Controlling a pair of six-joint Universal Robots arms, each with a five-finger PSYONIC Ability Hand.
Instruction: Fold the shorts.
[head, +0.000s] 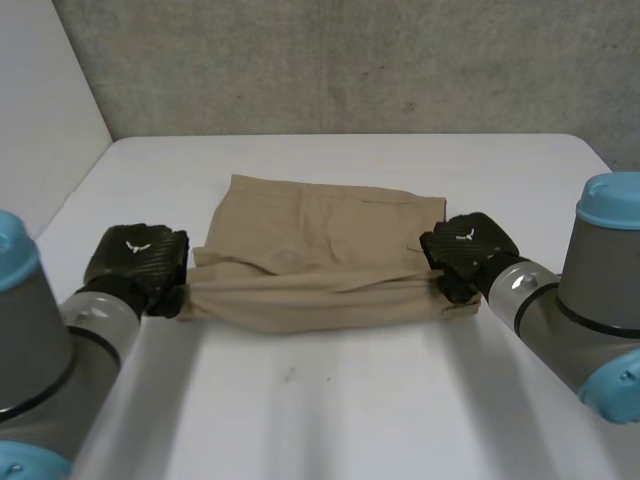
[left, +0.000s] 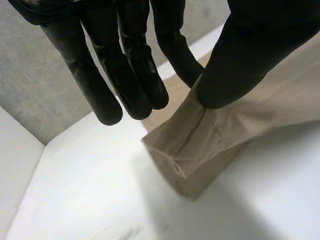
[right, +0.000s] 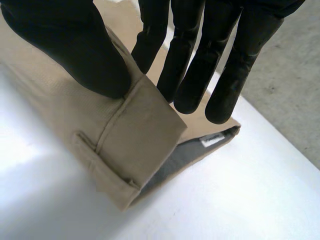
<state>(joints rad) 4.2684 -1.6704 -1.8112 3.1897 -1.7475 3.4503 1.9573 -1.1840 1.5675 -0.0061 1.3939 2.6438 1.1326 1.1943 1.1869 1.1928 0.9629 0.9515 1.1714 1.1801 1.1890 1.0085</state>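
Now: shorts (head: 320, 240), white table (head: 350, 400), grey wall (head: 350, 60).

The shorts (head: 320, 240) lie on the table (head: 350, 410), midway between its left and right sides, with bare table before them and behind them. Their near edge runs as a band from hand to hand, in front of the flat part. The left hand (head: 135, 258) is at the band's left end and the right hand (head: 468, 245) at its right end. Each hand has its thumb on top of the cloth and fingers behind it, pinching the corner. By the right hand's fingertips a label (right: 212, 140) sits on the inner side of the cloth. A wall (head: 350, 60) stands behind the table.
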